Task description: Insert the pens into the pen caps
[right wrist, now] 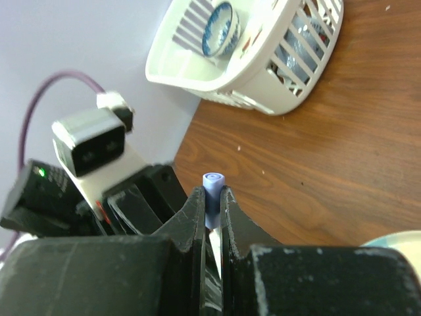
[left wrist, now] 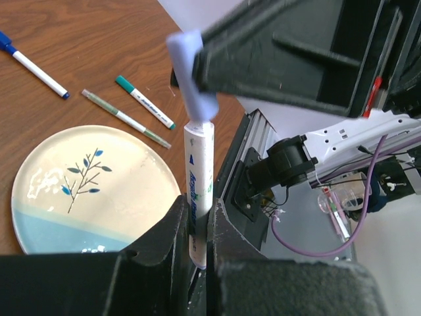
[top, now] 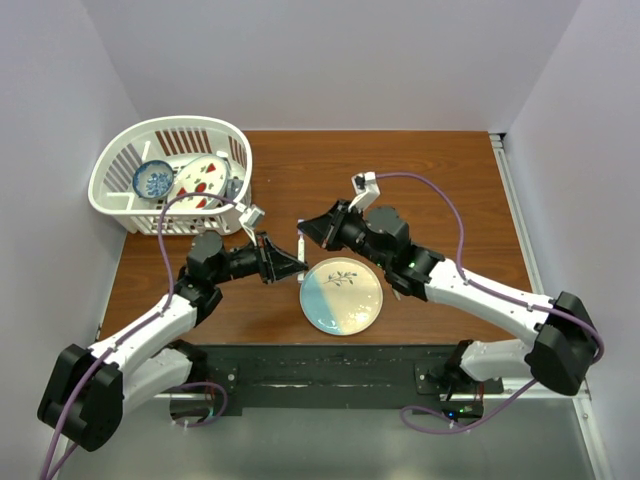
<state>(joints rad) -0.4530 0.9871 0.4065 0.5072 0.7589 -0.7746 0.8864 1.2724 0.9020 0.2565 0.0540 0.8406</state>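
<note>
My left gripper (left wrist: 197,212) is shut on a white pen (left wrist: 199,171) with blue lettering and holds it above the table. My right gripper (right wrist: 212,201) is shut on a purple pen cap (right wrist: 212,189). In the left wrist view the purple cap (left wrist: 192,82) sits slightly tilted on the pen's upper end, under the right gripper's fingers (left wrist: 263,59). In the top view the two grippers, left (top: 290,264) and right (top: 312,232), meet at the pen (top: 300,246). A blue-capped pen (left wrist: 33,66), a green-capped pen (left wrist: 145,102) and a thin grey pen (left wrist: 125,118) lie on the wood.
A round plate (top: 341,296) with a blue band and leaf sprig lies just right of the grippers. A white basket (top: 170,175) with a blue bowl and dishes stands at the back left. The table's near edge and metal rail (left wrist: 253,141) are close below.
</note>
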